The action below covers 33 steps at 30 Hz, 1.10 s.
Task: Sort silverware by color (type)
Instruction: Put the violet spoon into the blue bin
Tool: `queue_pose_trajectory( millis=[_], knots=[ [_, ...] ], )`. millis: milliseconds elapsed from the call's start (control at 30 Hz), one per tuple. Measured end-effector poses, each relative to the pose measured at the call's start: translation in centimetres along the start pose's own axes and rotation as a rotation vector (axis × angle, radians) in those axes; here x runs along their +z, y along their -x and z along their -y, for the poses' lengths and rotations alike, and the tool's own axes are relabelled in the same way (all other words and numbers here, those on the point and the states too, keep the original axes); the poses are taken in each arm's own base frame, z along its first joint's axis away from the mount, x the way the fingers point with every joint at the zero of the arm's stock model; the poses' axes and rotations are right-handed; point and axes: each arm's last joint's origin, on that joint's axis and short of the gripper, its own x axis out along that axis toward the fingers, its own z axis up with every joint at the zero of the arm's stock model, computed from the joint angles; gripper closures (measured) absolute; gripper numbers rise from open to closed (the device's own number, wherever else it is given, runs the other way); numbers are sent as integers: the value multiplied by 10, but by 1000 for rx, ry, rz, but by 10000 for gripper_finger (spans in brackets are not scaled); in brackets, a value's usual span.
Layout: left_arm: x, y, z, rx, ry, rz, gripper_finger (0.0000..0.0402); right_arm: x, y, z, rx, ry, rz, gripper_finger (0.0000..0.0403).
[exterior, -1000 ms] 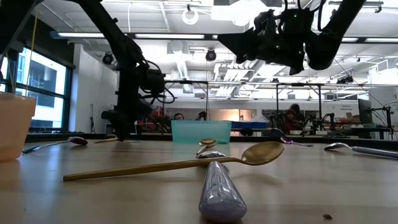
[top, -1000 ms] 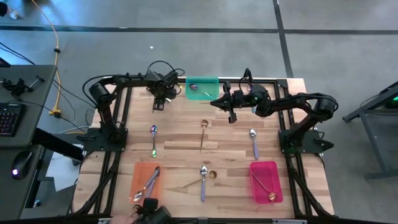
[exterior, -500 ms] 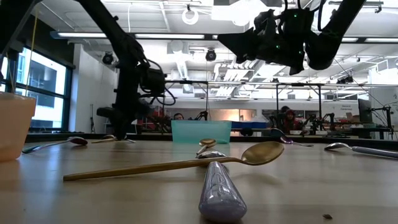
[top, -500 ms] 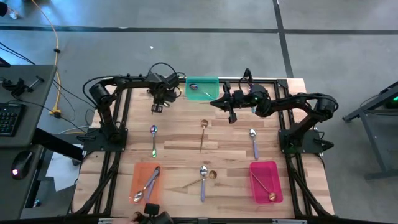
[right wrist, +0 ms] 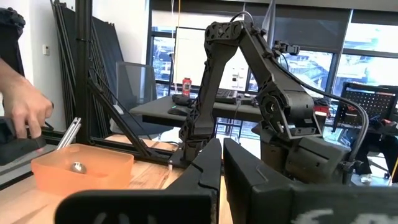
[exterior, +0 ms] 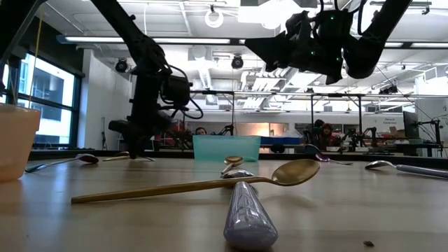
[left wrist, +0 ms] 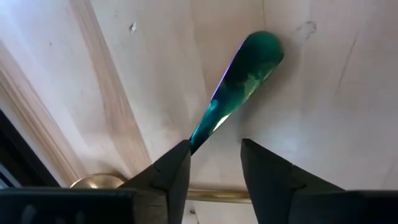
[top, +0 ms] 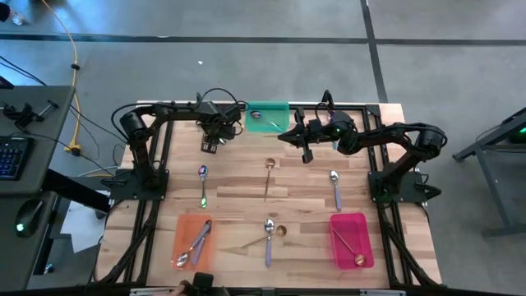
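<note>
My left gripper is open, pointing down low over the table's far left part. In the left wrist view an iridescent green spoon lies on the wood. Its narrow part runs to the tip of one finger. A gold spoon lies just behind the fingers. My right gripper is shut and empty, held high beside the green tray. The green tray holds one iridescent spoon. The loose spoons lie flat on the table. My left gripper points down over the iridescent spoon's handle, with the narrow part at the inner edge of one fingertip. I cannot tell whether the finger touches it. The other finger stands apart from it. The spoon lies flat on the table.
On the table lie an iridescent spoon, a gold spoon, a silver spoon, and a silver and a gold spoon crossed. The orange tray and pink tray stand near. A person's hand is by the orange tray.
My left gripper has gone a little toward the table's near edge, and its wrist has swung toward the green tray. My right arm has kept still.
</note>
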Motion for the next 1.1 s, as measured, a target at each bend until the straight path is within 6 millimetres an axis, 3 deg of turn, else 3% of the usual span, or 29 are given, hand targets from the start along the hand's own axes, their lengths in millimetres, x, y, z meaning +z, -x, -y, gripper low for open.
queue_pose_trajectory(
  millis=[367,800,900,1100],
  knots=[
    [-6,16,-3,47,50,46,271,0,0,0,7,-2,-3,403],
    [-12,-9,-17,-21,52,43,281,-1,0,0,7,2,-12,403],
    [-11,-9,-16,-23,46,36,303,-1,0,0,8,1,-12,403],
    [-11,-9,-13,-37,36,25,387,-1,0,0,8,-1,-12,403]
  ],
)
